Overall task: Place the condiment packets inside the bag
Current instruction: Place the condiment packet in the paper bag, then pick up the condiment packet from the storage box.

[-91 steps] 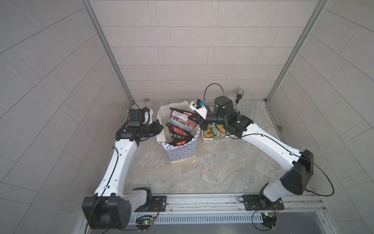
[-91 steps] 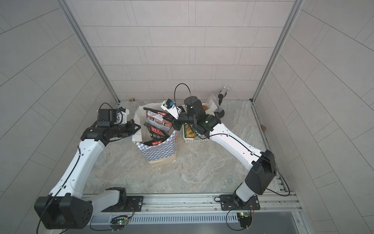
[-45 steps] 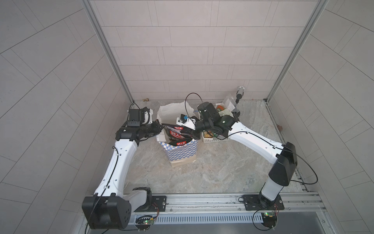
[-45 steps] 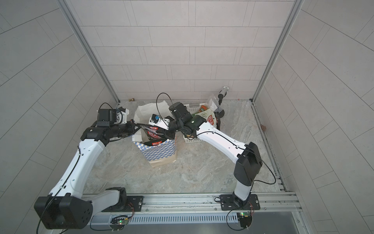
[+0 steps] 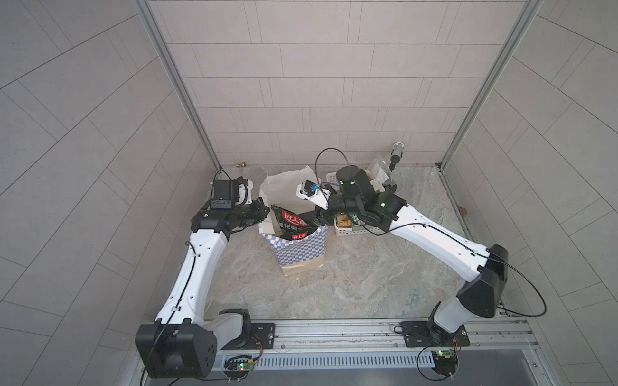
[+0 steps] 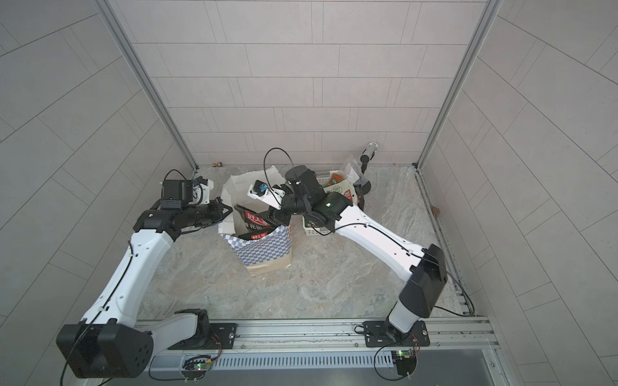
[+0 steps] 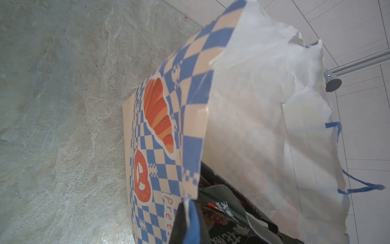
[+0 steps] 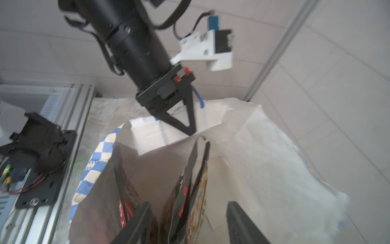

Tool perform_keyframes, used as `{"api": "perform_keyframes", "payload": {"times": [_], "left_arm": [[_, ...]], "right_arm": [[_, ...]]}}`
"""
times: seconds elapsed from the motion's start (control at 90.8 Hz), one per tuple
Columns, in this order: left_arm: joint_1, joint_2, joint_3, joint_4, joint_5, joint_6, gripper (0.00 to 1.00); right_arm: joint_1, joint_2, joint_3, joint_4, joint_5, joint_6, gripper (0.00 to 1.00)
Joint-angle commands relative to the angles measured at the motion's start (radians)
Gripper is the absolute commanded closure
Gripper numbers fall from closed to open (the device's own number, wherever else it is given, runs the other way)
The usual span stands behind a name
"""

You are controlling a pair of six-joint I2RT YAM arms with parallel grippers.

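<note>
Tall blue-and-white checked paper bag [image 5: 298, 254], upright on grey marbled worktop [image 5: 354, 280], mouth gaping, white perforated plastic basket [image 5: 345, 232] just beside at 3 o'clock; black red-labelled glossy condiment packets [image 5: 293, 221] standing inside between right arm's fingers [image 8: 136, 224], spread apart, gripping nothing; left arm's fingers [image 8: 191, 118] clamped on 9 o'clock rim.

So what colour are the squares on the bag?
The bag has blue and cream checks; clearest in the left wrist view.

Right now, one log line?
left gripper: shut on bag rim | right gripper: open over bag | packets: standing inside bag | basket: holds more
</note>
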Motion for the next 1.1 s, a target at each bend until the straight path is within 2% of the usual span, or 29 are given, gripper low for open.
{"api": "perform_keyframes", "payload": {"times": [0.0, 0.121, 0.132, 0.187, 0.264, 0.341, 0.517, 0.605, 0.782, 0.859, 0.991, 1.09], "left_arm": [[-0.006, 0.004, 0.001, -0.015, 0.011, 0.014, 1.00], [-0.005, 0.004, 0.000, -0.015, 0.013, 0.015, 1.00], [-0.005, 0.003, 0.000, -0.014, 0.014, 0.014, 1.00], [-0.006, 0.003, 0.001, -0.016, 0.013, 0.015, 1.00], [-0.005, 0.003, -0.001, -0.016, 0.010, 0.014, 1.00], [-0.006, 0.005, 0.000, -0.016, 0.009, 0.015, 1.00], [-0.006, 0.012, 0.001, -0.017, 0.007, 0.016, 1.00], [-0.006, 0.013, 0.003, -0.020, 0.006, 0.017, 1.00], [-0.005, 0.008, -0.002, -0.023, -0.003, 0.021, 1.00], [-0.006, 0.012, -0.001, -0.024, -0.002, 0.022, 1.00], [-0.005, 0.019, 0.004, -0.024, 0.002, 0.022, 1.00], [-0.005, 0.019, 0.004, -0.024, 0.000, 0.023, 1.00]], "right_arm": [[-0.086, -0.171, -0.124, 0.177, 0.156, 0.279, 0.34], [-0.354, -0.287, -0.330, 0.185, 0.166, 0.589, 0.28], [-0.424, -0.292, -0.330, 0.181, 0.163, 0.618, 0.27], [-0.584, -0.303, -0.418, 0.157, 0.123, 0.743, 0.24], [-0.757, -0.286, -0.515, 0.153, -0.019, 0.838, 0.23], [-0.848, -0.260, -0.605, 0.186, -0.109, 0.879, 0.23], [-0.869, -0.181, -0.682, 0.292, -0.163, 0.889, 0.26], [-0.868, -0.136, -0.686, 0.310, -0.133, 0.900, 0.41], [-0.868, -0.092, -0.708, 0.309, 0.015, 0.915, 0.72], [-0.868, -0.075, -0.720, 0.332, 0.017, 0.919, 0.73], [-0.856, -0.018, -0.722, 0.415, -0.099, 0.925, 0.61], [-0.833, 0.017, -0.716, 0.457, -0.145, 0.944, 0.58]]}}
